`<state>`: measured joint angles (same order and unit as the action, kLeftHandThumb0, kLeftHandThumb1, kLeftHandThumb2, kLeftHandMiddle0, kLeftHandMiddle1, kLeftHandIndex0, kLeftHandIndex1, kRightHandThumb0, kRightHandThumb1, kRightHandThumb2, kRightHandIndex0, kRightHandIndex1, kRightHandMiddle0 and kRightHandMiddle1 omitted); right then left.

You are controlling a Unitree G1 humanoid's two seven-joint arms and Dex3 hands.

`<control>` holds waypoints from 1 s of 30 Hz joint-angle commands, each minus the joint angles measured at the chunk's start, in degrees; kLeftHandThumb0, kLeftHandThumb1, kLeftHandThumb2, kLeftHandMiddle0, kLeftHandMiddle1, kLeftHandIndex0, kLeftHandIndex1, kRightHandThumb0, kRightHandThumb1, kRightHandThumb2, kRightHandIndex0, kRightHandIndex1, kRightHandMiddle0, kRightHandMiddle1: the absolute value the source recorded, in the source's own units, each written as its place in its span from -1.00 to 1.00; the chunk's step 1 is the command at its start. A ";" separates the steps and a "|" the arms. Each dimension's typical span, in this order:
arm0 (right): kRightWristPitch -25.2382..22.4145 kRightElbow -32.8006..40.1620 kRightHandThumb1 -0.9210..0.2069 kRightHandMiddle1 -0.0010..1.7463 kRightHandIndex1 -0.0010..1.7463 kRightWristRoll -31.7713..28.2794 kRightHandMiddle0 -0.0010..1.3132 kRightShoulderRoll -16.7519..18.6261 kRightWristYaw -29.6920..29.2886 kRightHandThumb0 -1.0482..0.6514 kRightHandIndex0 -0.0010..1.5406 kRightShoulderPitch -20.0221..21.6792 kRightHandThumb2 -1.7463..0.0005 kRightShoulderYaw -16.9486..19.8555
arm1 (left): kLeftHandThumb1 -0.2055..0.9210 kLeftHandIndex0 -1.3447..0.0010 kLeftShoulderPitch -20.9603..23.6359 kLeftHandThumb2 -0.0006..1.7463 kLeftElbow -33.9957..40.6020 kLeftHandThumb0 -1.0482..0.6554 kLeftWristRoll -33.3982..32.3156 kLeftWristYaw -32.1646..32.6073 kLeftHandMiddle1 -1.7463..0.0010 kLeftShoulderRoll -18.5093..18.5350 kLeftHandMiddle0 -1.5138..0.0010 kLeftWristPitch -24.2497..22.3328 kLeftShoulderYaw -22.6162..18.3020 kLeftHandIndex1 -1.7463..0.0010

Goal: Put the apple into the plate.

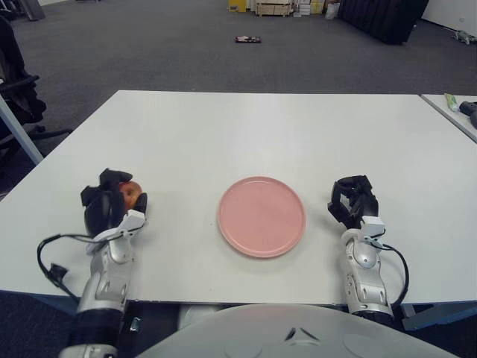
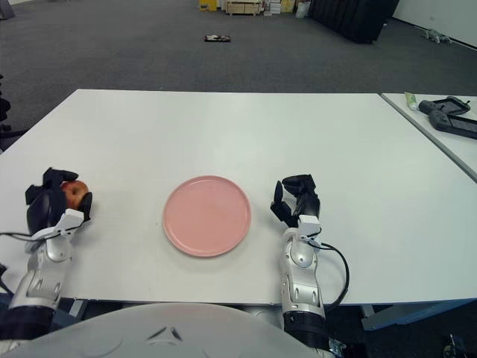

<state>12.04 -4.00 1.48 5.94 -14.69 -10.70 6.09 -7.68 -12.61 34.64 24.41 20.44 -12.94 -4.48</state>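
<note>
A red apple (image 1: 131, 194) sits in my left hand (image 1: 113, 203), whose black fingers are curled around it at the table's front left. Only part of the apple shows between the fingers. An empty pink plate (image 1: 261, 216) lies flat in the middle of the white table (image 1: 246, 127), well to the right of the apple. To the right of the plate, my right hand (image 1: 352, 203) shows with its fingers curled and nothing in them.
A second table (image 2: 447, 123) at the right carries a black device and a small tube. An office chair (image 1: 19, 82) stands off the table's left side. Boxes and dark items lie on the grey floor far behind.
</note>
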 commanded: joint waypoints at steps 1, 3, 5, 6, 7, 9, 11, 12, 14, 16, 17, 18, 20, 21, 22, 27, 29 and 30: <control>-0.39 0.94 -0.58 1.00 0.48 -0.96 -0.49 0.71 0.27 -0.21 -0.26 0.12 0.03 0.27 | -0.27 0.23 1.86 0.57 -9.17 0.22 1.34 -1.11 -0.76 2.17 0.03 -1.25 2.41 -1.00; -0.69 1.14 -0.59 1.00 0.48 -1.18 -0.50 0.65 0.36 -0.21 -0.26 0.09 0.03 0.36 | -0.31 0.22 3.09 0.62 -12.47 0.22 2.34 -0.70 -0.81 3.28 0.03 -0.69 3.83 -1.00; -0.90 1.32 -0.59 1.00 0.48 -1.35 -0.50 0.65 0.42 -0.21 -0.26 0.06 0.03 0.46 | -0.34 0.21 3.51 0.67 -13.46 0.22 3.27 -0.65 -0.89 4.03 0.04 -0.94 5.01 -1.00; -0.96 1.42 -0.59 1.00 0.48 -1.39 -0.50 0.67 0.44 -0.21 -0.26 0.01 0.03 0.47 | -0.37 0.19 3.63 0.70 -13.71 0.22 3.51 -0.56 -0.93 4.27 0.05 -1.07 5.42 -0.99; -0.97 1.49 -0.59 1.00 0.48 -1.43 -0.50 0.67 0.43 -0.21 -0.26 0.01 0.03 0.50 | -0.38 0.18 4.01 0.71 -14.29 0.22 4.11 -0.47 -0.94 4.53 0.05 -1.54 6.08 -0.99; -0.93 1.61 -0.59 1.00 0.49 -1.48 -0.49 0.70 0.41 -0.21 -0.26 -0.03 0.03 0.56 | -0.40 0.12 4.85 0.72 -15.50 0.22 5.19 -0.27 -0.98 4.95 0.06 -2.43 7.41 -0.93; -0.84 1.74 -0.58 1.00 0.49 -1.63 -0.49 0.80 0.43 -0.21 -0.26 -0.08 0.02 0.64 | -0.42 0.05 5.71 0.71 -16.62 0.22 6.70 -0.17 -0.99 5.32 0.05 -3.47 9.10 -0.84; -0.90 1.84 -0.58 1.00 0.49 -1.77 -0.49 0.85 0.47 -0.21 -0.26 -0.09 0.02 0.70 | -0.42 0.01 6.00 0.69 -17.02 0.22 7.30 -0.20 -0.99 5.50 0.05 -3.82 9.88 -0.79; -1.01 1.99 -0.58 1.00 0.49 -1.93 -0.49 0.91 0.52 -0.21 -0.26 -0.14 0.02 0.74 | -0.42 -0.03 6.20 0.67 -17.34 0.22 7.67 -0.15 -1.00 5.72 0.05 -4.15 10.65 -0.72; -1.07 2.10 -0.57 1.00 0.49 -1.93 -0.49 0.89 0.53 -0.21 -0.26 -0.21 0.02 0.72 | -0.42 -0.07 6.33 0.66 -17.56 0.22 7.91 -0.28 -1.00 5.90 0.05 -4.36 11.43 -0.68; -1.09 2.14 -0.57 1.00 0.49 -1.90 -0.49 0.88 0.54 -0.21 -0.26 -0.23 0.02 0.70 | -0.42 -0.07 6.38 0.66 -17.63 0.22 7.95 -0.31 -1.00 5.97 0.05 -4.42 11.70 -0.66; -1.10 2.16 -0.57 1.00 0.49 -1.88 -0.49 0.87 0.54 -0.21 -0.26 -0.24 0.02 0.70 | -0.42 -0.08 6.42 0.65 -17.68 0.22 7.92 -0.32 -1.00 6.03 0.05 -4.48 11.90 -0.65; -1.05 2.16 -0.57 1.00 0.50 -1.77 -0.49 0.81 0.55 -0.21 -0.26 -0.24 0.02 0.72 | -0.42 -0.10 6.56 0.65 -17.93 0.22 7.81 -0.39 -1.00 6.14 0.05 -4.33 12.24 -0.63; -1.00 2.15 -0.58 1.00 0.50 -1.72 -0.49 0.78 0.55 -0.21 -0.26 -0.23 0.02 0.74 | -0.42 -0.11 6.66 0.64 -18.12 0.22 7.74 -0.45 -1.00 6.18 0.04 -4.20 12.41 -0.61; -0.97 2.17 -0.58 1.00 0.50 -1.69 -0.49 0.77 0.56 -0.21 -0.26 -0.26 0.02 0.74 | -0.42 -0.12 6.70 0.64 -18.22 0.22 7.68 -0.47 -1.00 6.23 0.04 -4.12 12.54 -0.60; -0.61 2.28 -0.58 1.00 0.50 -2.21 -0.49 0.84 0.88 -0.21 -0.27 -0.28 0.02 0.90 | -0.42 -0.14 6.75 0.62 -18.54 0.22 6.93 -0.86 -1.00 6.51 0.04 -3.42 12.78 -0.56; -0.62 2.40 -0.57 1.00 0.50 -2.26 -0.49 0.86 0.90 -0.21 -0.27 -0.32 0.02 0.97 | -0.41 -0.14 6.81 0.62 -18.71 0.22 6.09 -1.33 -1.00 6.44 0.04 -2.79 12.52 -0.55; -0.67 2.45 -0.57 1.00 0.50 -2.16 -0.49 0.84 0.84 -0.21 -0.27 -0.33 0.02 1.02 | -0.41 -0.14 6.81 0.62 -18.76 0.22 5.25 -1.78 -1.00 6.33 0.04 -2.29 12.14 -0.55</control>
<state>11.30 -2.49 0.33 5.92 -13.85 -11.11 6.80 2.13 -27.31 42.56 26.61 28.36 -15.09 6.43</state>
